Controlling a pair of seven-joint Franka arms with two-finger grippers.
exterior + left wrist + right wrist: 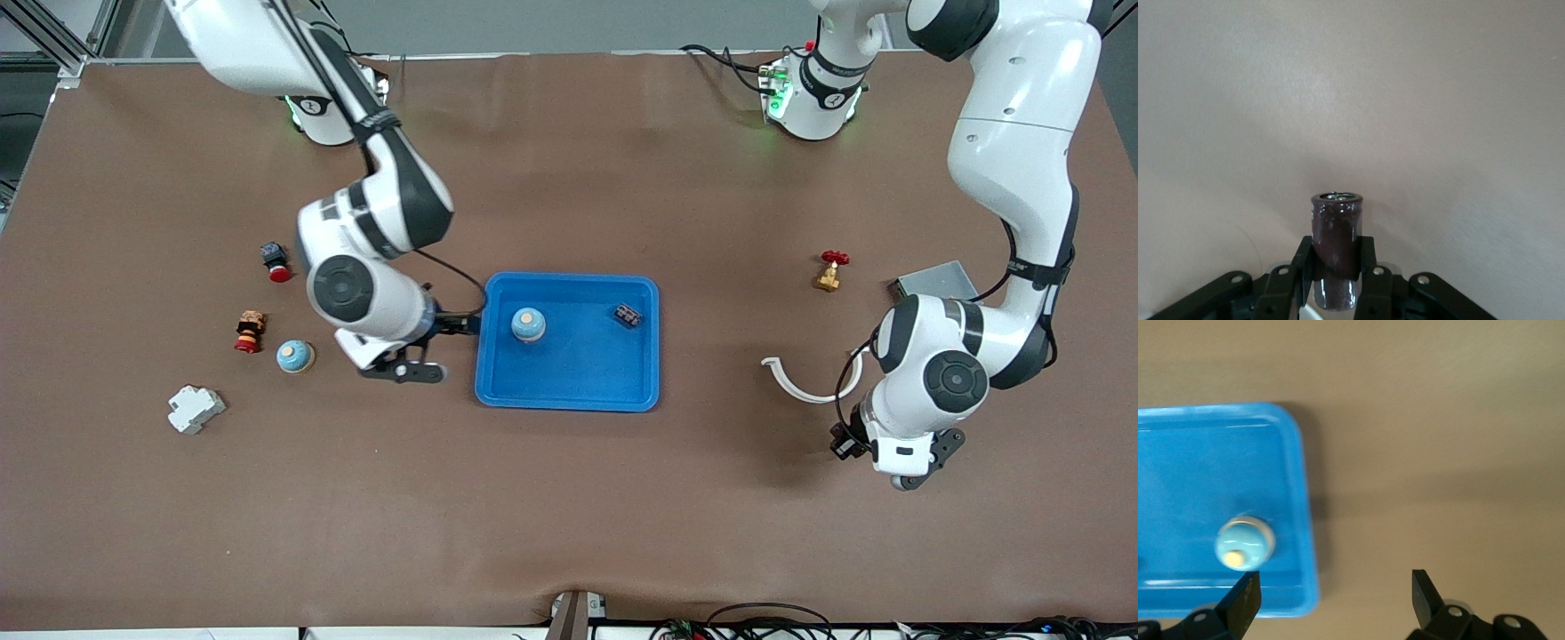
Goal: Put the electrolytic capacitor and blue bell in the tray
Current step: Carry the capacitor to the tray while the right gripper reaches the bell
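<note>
The electrolytic capacitor (1336, 250), a dark brown cylinder with a silver end, is clamped between the fingers of the left gripper (1337, 270). Its long axis runs across the fingers, and the silver end points sideways. Only the left wrist view shows this. In the front view the left gripper (898, 462) sits at the lower right of the frame, and the part is hidden under the hand.

The blue tray (569, 391) lies in the middle of the front view. Inside stand a blue bell (528, 324), upright with its tan button on top, and a small dark component (628, 315) near the upper right corner. The right wrist view shows the bell (1245, 545) close to the tray rim (1305, 520).

The right gripper (404, 369) is over the table just beside the tray, with its fingers (1245, 597) spread and holding nothing. A second blue bell (293, 356) rests on the table at center left.
</note>
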